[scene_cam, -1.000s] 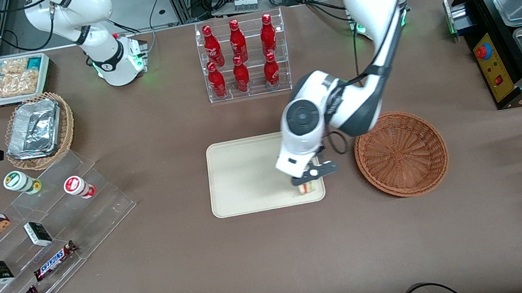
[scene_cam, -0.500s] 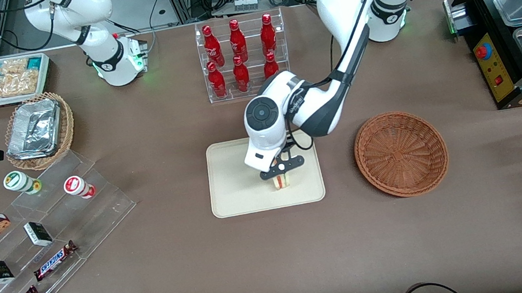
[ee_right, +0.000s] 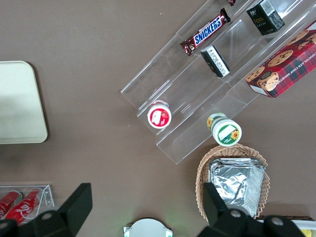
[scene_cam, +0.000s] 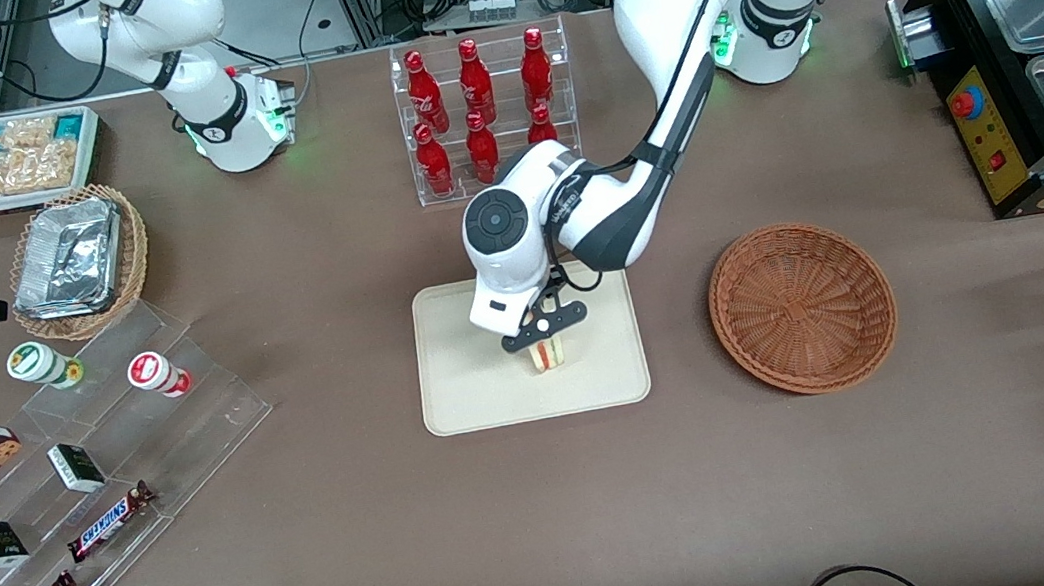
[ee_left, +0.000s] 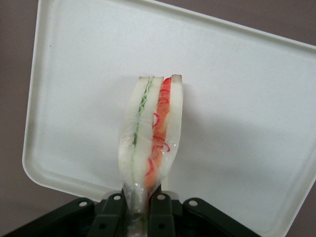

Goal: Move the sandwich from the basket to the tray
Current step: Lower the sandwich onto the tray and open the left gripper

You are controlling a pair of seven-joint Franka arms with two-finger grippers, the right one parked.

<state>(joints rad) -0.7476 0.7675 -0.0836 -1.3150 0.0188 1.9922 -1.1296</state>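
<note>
The gripper [scene_cam: 542, 333] clamps the sandwich [scene_cam: 546, 354] – cut edge outward – over the middle of the tray [scene_cam: 463, 381], bare tray on every side; the basket [scene_cam: 801, 307] sits well apart.

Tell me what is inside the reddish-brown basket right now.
Nothing: the basket shows only bare wicker. The sandwich is over the tray, pinched in the gripper. Whether it touches the tray cannot be told.

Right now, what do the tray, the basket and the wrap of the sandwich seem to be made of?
Tray: probably plastic, matte cream, smooth with a moulded rim.
Basket: woven wicker, reddish-brown, its strands show.
Sandwich: its wrap looks like thin clear film, since the filling shows through. The gripper holds it over the tray.
</note>
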